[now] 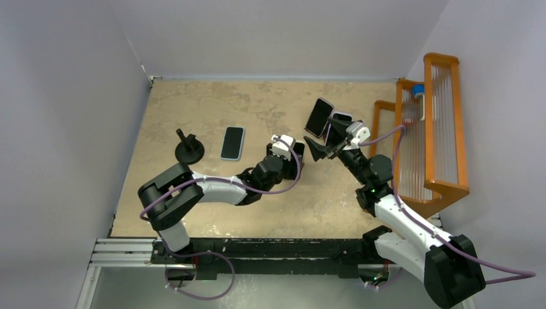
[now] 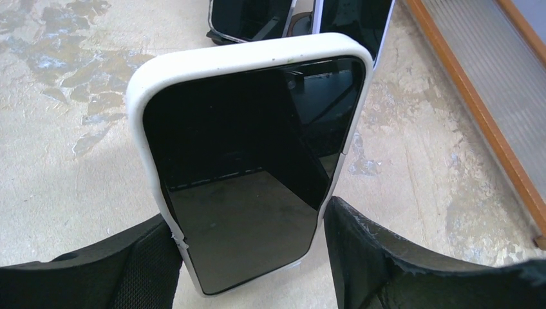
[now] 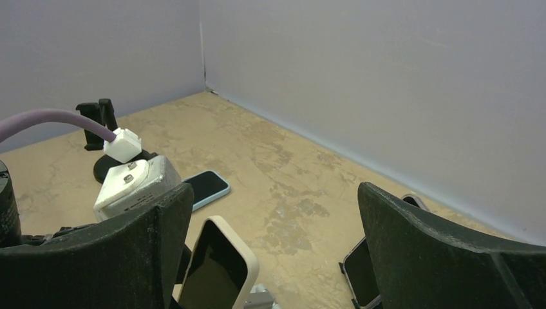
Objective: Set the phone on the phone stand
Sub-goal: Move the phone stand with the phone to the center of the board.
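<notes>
Left gripper [image 2: 250, 215] is clamping the lower end of a white-cased phone [image 2: 244, 129], one black pad pressing each long edge, and is holding it upright with the dark screen facing the wrist camera. Just beside it the right gripper [image 3: 273, 193] is hanging with its jaws spread wide and nothing between them, looking across the same phone from the other side. Beyond both, two more phones [image 1: 319, 117] are leaning near the back of the mottled tan table [image 1: 193, 103], apparently on stands of their own. A blue-cased phone [image 1: 232, 142] is lying flat to the left, and past it the empty black phone stand [image 1: 188, 149] is waiting, well apart from the held phone. An orange rack [image 1: 438, 129] is standing along the right wall. The hold is taking only the bottom of the phone, so a quick swing is likely to make the tall upper part pivot or slide between the pads. Turning toward the stand, the arm is moving away from the right gripper and the leaning phones. A low carry is risking a clip on the blue-cased phone. No brand, label or writing is showing legibly on any phone or case; the screens are dark and only reflecting.
</notes>
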Available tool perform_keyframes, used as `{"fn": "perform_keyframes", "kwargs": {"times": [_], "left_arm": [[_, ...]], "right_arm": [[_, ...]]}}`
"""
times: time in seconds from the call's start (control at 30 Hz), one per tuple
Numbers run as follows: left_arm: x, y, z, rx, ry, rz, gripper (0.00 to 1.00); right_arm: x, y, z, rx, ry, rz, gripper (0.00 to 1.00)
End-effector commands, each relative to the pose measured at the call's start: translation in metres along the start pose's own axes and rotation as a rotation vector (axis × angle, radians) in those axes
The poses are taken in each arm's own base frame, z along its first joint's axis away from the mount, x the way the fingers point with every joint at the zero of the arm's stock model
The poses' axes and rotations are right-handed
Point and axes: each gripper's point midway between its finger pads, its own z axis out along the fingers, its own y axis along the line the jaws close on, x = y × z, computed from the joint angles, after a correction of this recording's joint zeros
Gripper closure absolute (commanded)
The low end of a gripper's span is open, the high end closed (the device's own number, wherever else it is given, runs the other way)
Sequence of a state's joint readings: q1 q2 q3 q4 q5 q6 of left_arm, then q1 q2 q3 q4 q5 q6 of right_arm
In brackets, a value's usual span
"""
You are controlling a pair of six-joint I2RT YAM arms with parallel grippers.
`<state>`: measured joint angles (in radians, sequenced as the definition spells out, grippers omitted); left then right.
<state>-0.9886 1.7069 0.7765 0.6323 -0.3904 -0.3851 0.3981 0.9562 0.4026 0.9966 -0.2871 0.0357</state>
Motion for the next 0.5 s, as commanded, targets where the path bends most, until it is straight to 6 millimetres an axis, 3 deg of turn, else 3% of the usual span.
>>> {"fn": "perform_keyframes", "kwargs": {"times": [0.0,0.47], "left_arm": [[-0.036,-0.017,0.001,0.038,-0.119,-0.082,0.48],[-0.007,-0.006,0.008,-0.001,-0.089,-0.087,0.49]], "right_arm": [[-0.012,0.003,-0.001,-0.025,-0.05,-0.037,0.01],[-0.008,0.004,-0.001,-0.029,-0.038,-0.042,0.01]]}}
